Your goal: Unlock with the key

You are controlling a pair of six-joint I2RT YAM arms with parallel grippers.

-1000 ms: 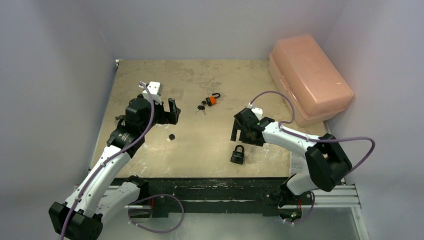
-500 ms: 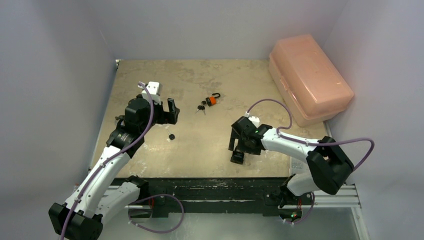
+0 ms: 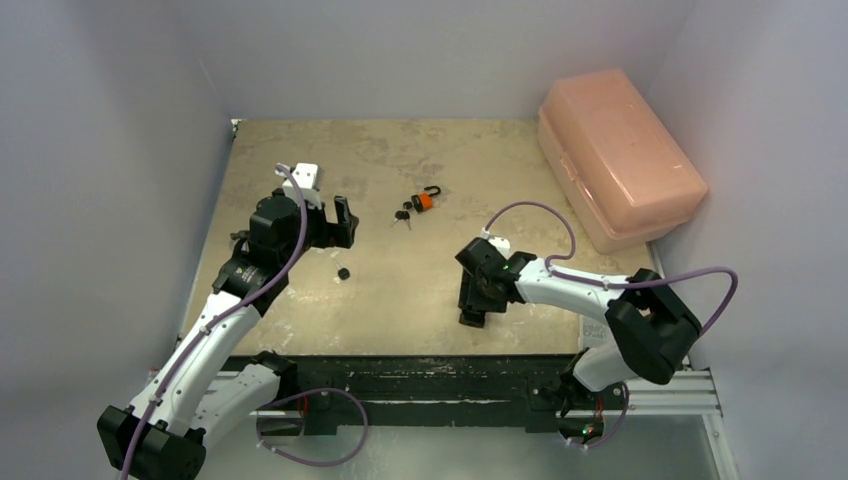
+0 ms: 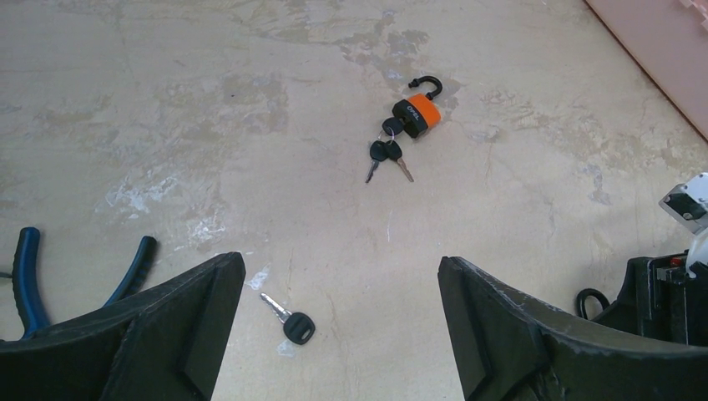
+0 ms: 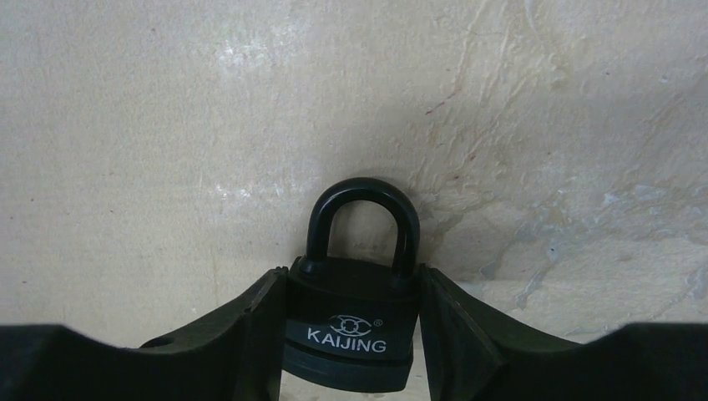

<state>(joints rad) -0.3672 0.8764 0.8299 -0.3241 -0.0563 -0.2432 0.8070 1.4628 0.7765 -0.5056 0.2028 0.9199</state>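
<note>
A black padlock marked KAIJING (image 5: pixel 351 322) lies flat on the table with its shackle closed. My right gripper (image 5: pixel 349 284) is shut on its body, one finger on each side. In the top view the right gripper (image 3: pixel 474 306) covers most of the lock near the table's front edge. A loose black-headed key (image 4: pixel 289 322) lies on the table, also in the top view (image 3: pixel 343 272). My left gripper (image 4: pixel 342 271) is open and empty, hovering above and just behind the key; in the top view it (image 3: pixel 343 222) is at the left.
An orange padlock (image 4: pixel 417 114) with an open shackle and a bunch of keys (image 4: pixel 384 155) lies mid-table, also in the top view (image 3: pixel 425 200). A pink lidded box (image 3: pixel 618 155) stands at the back right. Blue-handled pliers (image 4: pixel 25 267) lie at the left.
My right gripper has moved toward the front edge, come down over the black padlock and closed on its body. The left arm has not moved.
</note>
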